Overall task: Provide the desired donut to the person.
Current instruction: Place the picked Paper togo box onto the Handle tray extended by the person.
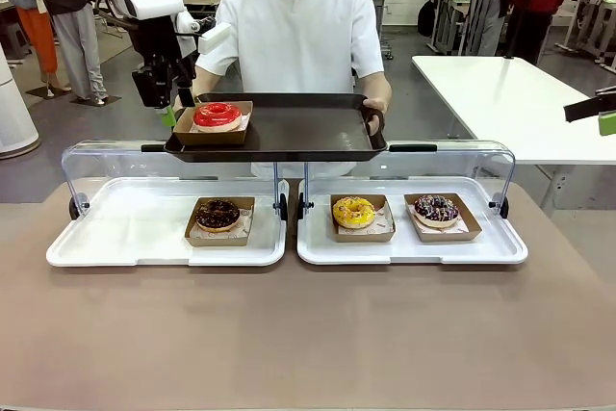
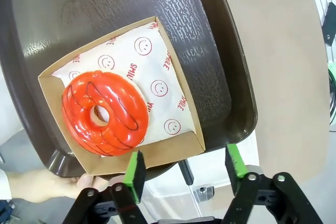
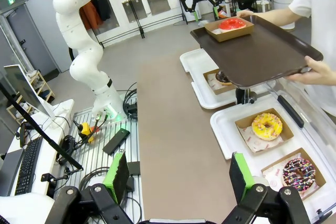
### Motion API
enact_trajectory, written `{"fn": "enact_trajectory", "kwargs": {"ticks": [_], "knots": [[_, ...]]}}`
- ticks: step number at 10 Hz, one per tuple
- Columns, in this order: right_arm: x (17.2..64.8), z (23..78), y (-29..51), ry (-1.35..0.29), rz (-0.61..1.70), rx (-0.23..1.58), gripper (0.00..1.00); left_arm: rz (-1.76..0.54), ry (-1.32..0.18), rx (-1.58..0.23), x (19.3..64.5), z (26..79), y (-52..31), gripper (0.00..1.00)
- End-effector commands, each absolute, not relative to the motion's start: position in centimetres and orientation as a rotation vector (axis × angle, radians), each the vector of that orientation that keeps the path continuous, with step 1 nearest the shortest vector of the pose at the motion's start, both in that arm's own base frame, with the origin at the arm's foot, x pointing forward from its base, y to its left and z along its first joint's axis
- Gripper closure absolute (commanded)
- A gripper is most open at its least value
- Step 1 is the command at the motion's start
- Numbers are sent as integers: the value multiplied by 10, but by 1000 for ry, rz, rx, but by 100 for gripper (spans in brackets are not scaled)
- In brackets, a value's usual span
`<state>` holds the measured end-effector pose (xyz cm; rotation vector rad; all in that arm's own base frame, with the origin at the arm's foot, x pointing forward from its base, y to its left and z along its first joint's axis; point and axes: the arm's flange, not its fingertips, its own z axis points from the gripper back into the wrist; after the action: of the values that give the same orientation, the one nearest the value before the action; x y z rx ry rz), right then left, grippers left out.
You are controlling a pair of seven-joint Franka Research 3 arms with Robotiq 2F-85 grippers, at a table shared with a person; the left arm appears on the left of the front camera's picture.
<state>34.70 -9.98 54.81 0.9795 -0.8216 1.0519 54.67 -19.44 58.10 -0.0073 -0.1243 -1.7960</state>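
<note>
On brown table [image 1: 308,334], side by side: left display tray [image 1: 125,228], right display tray [image 1: 414,255], both white, clear lids [image 1: 106,159] tipped up behind. Left one: chocolate donut [image 1: 218,214] in paper-lined cardboard box [image 1: 219,241], near right edge. Right one: yellow donut [image 1: 353,212] at left, sprinkled donut [image 1: 436,208] just beside, each boxed. White table [image 1: 510,103] farther off, right side.

Grey floor [image 1: 419,108], a white table [image 1: 510,103] at right; what may be clothes racks [image 3: 131,9] farther back.

Table [image 1: 308,334] viewed across from the robot's side, toward the person [image 1: 298,36]. Tray [image 2: 105,3] seen close from above by left wrist camera, from far off by right wrist camera; shared by all three views.
</note>
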Motion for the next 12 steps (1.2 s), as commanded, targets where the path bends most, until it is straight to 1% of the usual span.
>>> {"fn": "enact_trajectory", "kwargs": {"ticks": [1,4,6,8,10,12], "knots": [[348,549,-100,-834,1057,991,0,-1816,-134,-44,546,587,-191,0],[348,549,-100,-834,1057,991,0,-1811,-124,-52,545,588,-190,0],[348,549,-100,-834,1057,991,0,-1822,-147,-48,534,592,-185,0],[348,549,-100,-834,1057,991,0,-1841,-171,-33,502,598,-157,0],[348,549,-100,-834,1057,991,0,-1791,-196,-2,467,597,-112,0],[348,549,-100,-834,1057,991,0,-1746,-222,-8,443,593,-74,0]]}}
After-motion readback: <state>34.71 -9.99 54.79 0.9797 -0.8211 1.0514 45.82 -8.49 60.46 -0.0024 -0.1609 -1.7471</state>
